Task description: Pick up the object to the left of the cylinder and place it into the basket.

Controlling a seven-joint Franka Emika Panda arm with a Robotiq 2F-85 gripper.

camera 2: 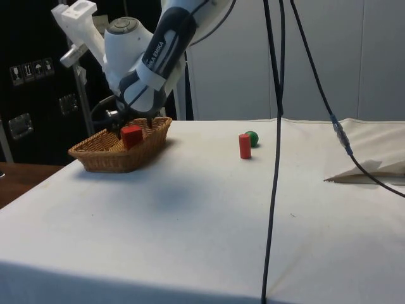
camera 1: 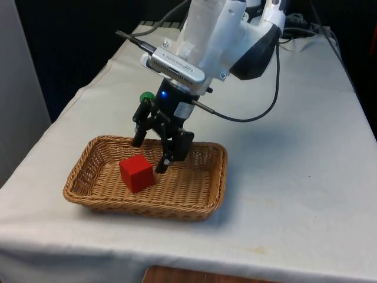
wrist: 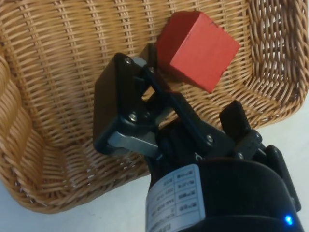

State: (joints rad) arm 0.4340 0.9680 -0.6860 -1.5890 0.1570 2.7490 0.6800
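Red cube (camera 1: 137, 173) sits tilted inside wicker basket (camera 1: 200, 207), resting on the woven floor, nearer the front view's left half. Gripper (camera 1: 151, 155) hangs over the basket w/ jaws spread wide, holding nothing; cube lies free just below and beside the fingertips, and from the wrist view one finger (wrist: 145, 63) looks close to a cube edge, contact unclear. On the table (camera 2: 209, 209), a red cylinder (camera 2: 245, 146) stands upright w/ a green ball (camera 2: 252, 138) just behind it, both well apart from the basket.
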